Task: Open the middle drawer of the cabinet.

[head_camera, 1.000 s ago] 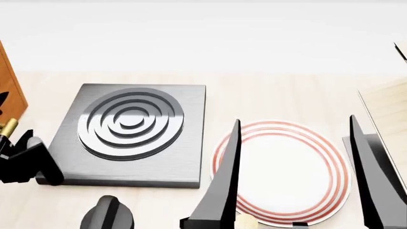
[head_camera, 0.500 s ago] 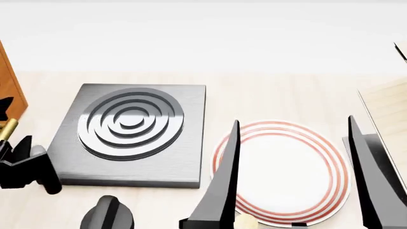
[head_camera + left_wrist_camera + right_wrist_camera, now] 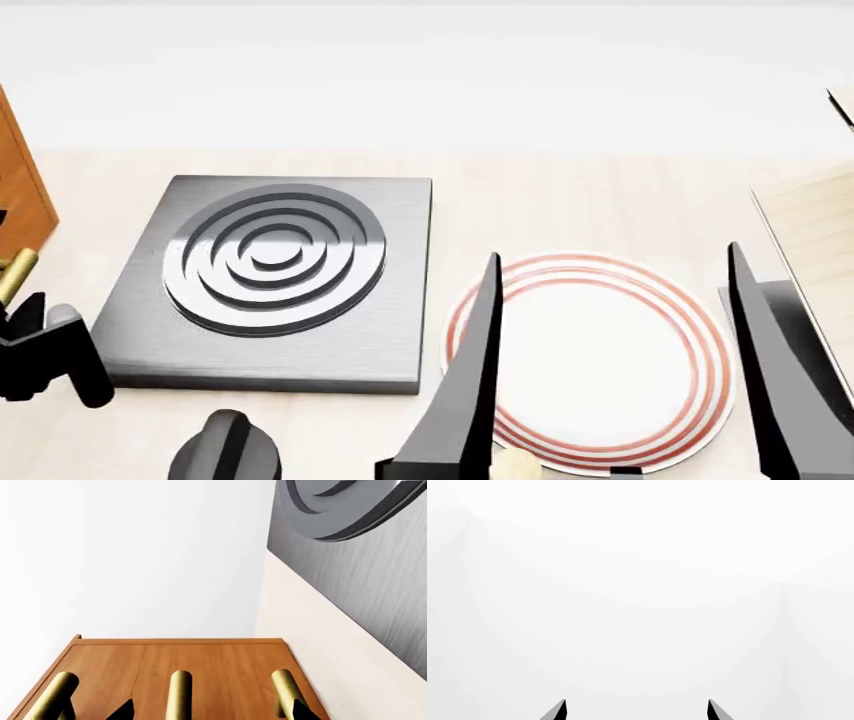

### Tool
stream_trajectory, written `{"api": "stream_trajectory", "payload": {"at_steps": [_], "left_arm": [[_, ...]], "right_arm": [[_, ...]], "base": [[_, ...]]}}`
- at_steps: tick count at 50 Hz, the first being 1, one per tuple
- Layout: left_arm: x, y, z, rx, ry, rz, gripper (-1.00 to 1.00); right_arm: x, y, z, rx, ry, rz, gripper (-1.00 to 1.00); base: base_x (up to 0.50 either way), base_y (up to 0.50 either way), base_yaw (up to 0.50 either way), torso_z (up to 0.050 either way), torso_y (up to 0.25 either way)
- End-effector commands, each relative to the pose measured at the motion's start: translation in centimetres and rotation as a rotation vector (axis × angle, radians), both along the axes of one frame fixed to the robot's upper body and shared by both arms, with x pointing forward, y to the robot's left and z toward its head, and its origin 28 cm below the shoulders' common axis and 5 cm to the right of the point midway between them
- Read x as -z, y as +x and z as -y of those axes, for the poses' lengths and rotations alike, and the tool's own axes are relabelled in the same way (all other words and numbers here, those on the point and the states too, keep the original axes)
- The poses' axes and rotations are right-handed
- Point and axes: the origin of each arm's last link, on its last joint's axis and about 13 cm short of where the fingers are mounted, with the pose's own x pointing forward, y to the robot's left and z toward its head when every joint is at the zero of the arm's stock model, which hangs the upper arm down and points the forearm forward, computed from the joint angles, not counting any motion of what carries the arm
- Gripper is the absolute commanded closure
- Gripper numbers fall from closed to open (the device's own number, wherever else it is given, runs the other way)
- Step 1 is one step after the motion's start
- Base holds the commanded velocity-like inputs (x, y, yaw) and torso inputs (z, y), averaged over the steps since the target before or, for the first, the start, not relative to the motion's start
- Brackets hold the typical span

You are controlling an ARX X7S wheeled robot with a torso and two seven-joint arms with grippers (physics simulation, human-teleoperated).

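The step in hand looks like the approach to the handle: the left claw (image 3: 210, 711) faces the cabinet (image 3: 213, 667), and its two dark fingertips (image 3: 124, 710) show spread, one on each side of the middle brass handle (image 3: 179, 692), not yet touching it as far as the left wrist view lets me judge. Three brass bars stand in a row on the orange-brown front; the middle drawer (image 3: 200, 680) should be the panel behind the centre bar, though the seams between drawer fronts are faint and I cannot tell whether it is out at all. In the head view the cabinet (image 3: 19, 190) is only a strip of wood at the far left edge, with a bit of brass handle (image 3: 15, 273) just beyond the left claw (image 3: 47, 352), whose fingers there are mostly cut off by the edge. The next move, I judge, calls for easing forward until the bar sits between the fingers, closing on it, then pulling straight out along the drawer's line. The right claw (image 3: 614, 390) hangs spread over the plate (image 3: 667, 300), right of the stove plate (image 3: 387, 250) on the tabletop (image 3: 561, 200), well apart from the cabinet; the right wrist view shows its fingertips (image 3: 559, 711) apart against blank white.
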Motion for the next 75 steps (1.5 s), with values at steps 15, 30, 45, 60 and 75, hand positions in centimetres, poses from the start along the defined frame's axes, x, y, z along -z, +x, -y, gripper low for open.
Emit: {"api": "stream_trajectory", "payload": {"at_steps": [15,30,45,60,75], "left_arm": [[-0.9,0.0,-1.0,-0.069,0.007,-0.013,-1.00],[-1.2,0.0,-1.2,-0.077,0.031,-0.018,-1.00],[-1.4,-0.2,-1.7,-0.106,0.042,-0.015,-1.00],[-1.0,-0.5,-1.9,-0.126,0.042,-0.027,-1.00],[-1.0,-0.7,-2.2,-0.159,0.059,-0.013,-1.00]], "right_arm": [[0.1,-0.1,0.0,-0.003,-0.005,-0.007,-1.00],[0.1,-0.1,-0.1,0.001,-0.013,-0.005,-1.00],[0.1,-0.1,-0.1,0.000,-0.015,-0.006,-1.00],[0.2,0.0,-0.1,-0.001,-0.016,-0.012,-1.00],[0.2,0.0,-0.1,-0.002,-0.019,-0.012,-1.00]], "base": [[0.00,0.00,0.00,0.000,0.000],[0.00,0.00,0.00,0.000,0.000],[0.00,0.00,0.00,0.000,0.000],[0.00,0.00,0.00,0.000,0.000],[0.00,0.00,0.00,0.000,0.000]]}}
